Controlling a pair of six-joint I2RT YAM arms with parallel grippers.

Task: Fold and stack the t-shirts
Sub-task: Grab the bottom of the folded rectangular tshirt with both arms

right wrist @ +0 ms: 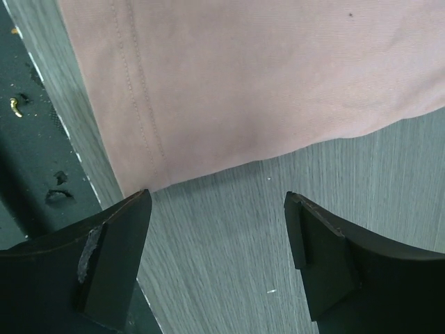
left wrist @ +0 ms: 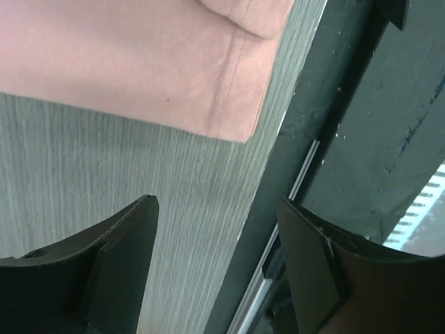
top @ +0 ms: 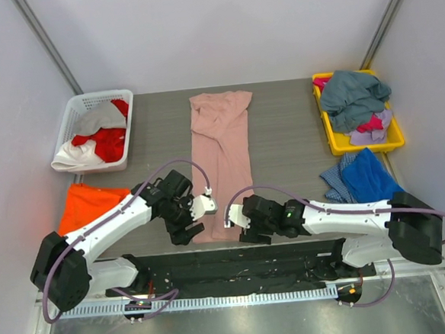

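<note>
While the table (top: 286,143) carries the pink t-shirt (top: 221,144) as a long strip at ctr, L gripper (left wrist: 219,209) and R gripper (right wrist: 217,198) sit by its near hem corners. Both finger pairs spread, nothing gripped.

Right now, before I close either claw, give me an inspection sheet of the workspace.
Surface: grey wood-grain table, black mat along near edge.
Job's things: pink shirt folded lengthwise, centre; orange shirt left; blue shirt right.
Clutter: white basket holding red and white clothes; yellow bin heaped with grey and purple clothes.
Grippers: left claw and right claw open, empty, at pink shirt's near corners.
Cables: a purple cable loops over each arm.
Surroundings: plain white walls.
</note>
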